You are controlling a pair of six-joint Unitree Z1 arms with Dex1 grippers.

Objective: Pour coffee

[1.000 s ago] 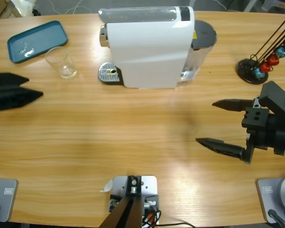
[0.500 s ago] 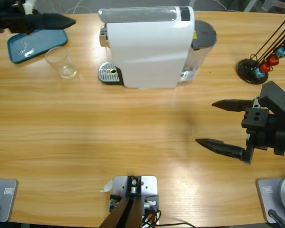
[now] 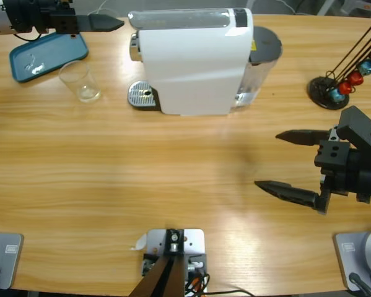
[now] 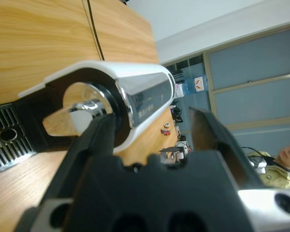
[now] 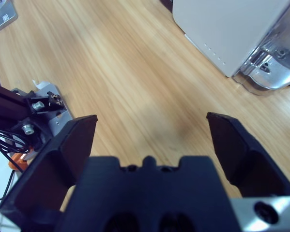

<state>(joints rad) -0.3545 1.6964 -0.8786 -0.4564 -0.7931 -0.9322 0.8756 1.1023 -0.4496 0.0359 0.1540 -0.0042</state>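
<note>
I read no legible writing on the big white coffee machine (image 3: pixel 194 59). My left gripper (image 3: pixel 114 23), jaws spread, hangs upper left beside it; my right gripper (image 3: pixel 278 162) gapes empty at right. The small clear glass tumbler (image 3: pixel 80 81) stands upper left by the teal tray (image 3: pixel 46 52); I can't make out coffee in it.

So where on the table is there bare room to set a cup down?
The broad wooden table in front of the white coffee machine is free, from the left edge to the open right pincer. The back left is crowded: glass tumbler, blue tray, left pincer.
</note>
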